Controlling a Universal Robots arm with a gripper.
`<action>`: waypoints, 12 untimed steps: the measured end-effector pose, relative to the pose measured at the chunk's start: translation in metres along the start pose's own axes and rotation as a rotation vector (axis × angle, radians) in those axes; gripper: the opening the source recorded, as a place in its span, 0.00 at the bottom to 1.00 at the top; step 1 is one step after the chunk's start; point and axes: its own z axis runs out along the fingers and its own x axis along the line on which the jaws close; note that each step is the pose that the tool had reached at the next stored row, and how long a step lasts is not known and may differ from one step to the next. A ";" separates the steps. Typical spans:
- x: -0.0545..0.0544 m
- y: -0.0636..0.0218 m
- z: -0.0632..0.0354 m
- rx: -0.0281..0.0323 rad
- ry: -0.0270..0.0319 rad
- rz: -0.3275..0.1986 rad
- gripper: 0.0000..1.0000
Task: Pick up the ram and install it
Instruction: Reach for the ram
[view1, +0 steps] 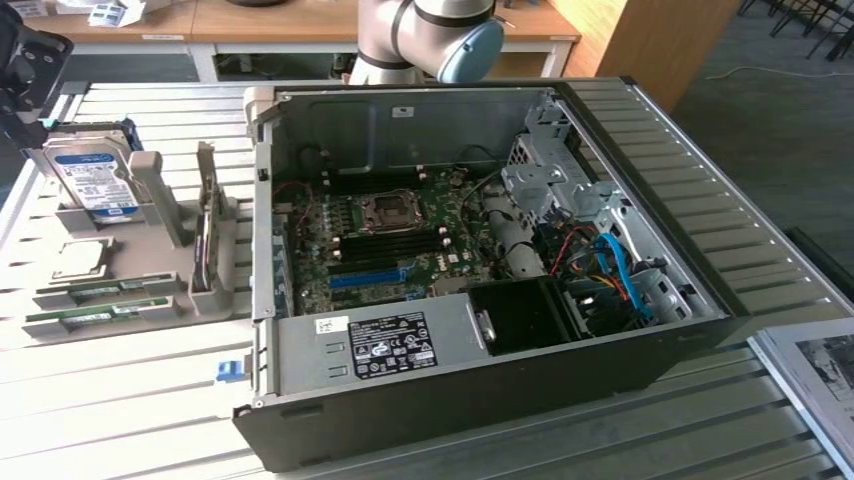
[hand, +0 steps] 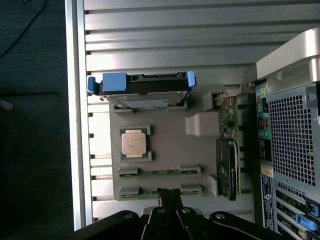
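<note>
Two ram sticks lie side by side in slots at the near end of a grey holder tray (view1: 154, 300) at the exterior view's left: one ram (view1: 100, 291) (hand: 159, 172), and a second ram (view1: 96, 318) (hand: 147, 191) closer to the tray's edge. My gripper (view1: 20, 120) (hand: 170, 196) hangs well above the tray, over the second stick. Its dark fingers are together and hold nothing. They hide the middle of that stick in the wrist view. The open computer case (view1: 467, 400) lies beside the tray, with black memory slots (view1: 387, 240) showing on its motherboard.
The tray also holds an upright hard drive (view1: 91, 180) (hand: 142, 87) with a blue-white label, a square silver processor (view1: 80, 258) (hand: 135, 142), and an expansion card (view1: 207, 235) (hand: 227, 165) standing on edge nearest the case. A slatted metal table (view1: 134, 400) carries everything.
</note>
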 end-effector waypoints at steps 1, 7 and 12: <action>0.000 0.0000 0.0000 0.0000 0.0000 0.000 0.10; 0.000 -0.0031 -0.0001 0.0000 0.0000 0.000 0.10; -0.001 -0.0087 -0.0004 0.0000 -0.0001 0.000 0.10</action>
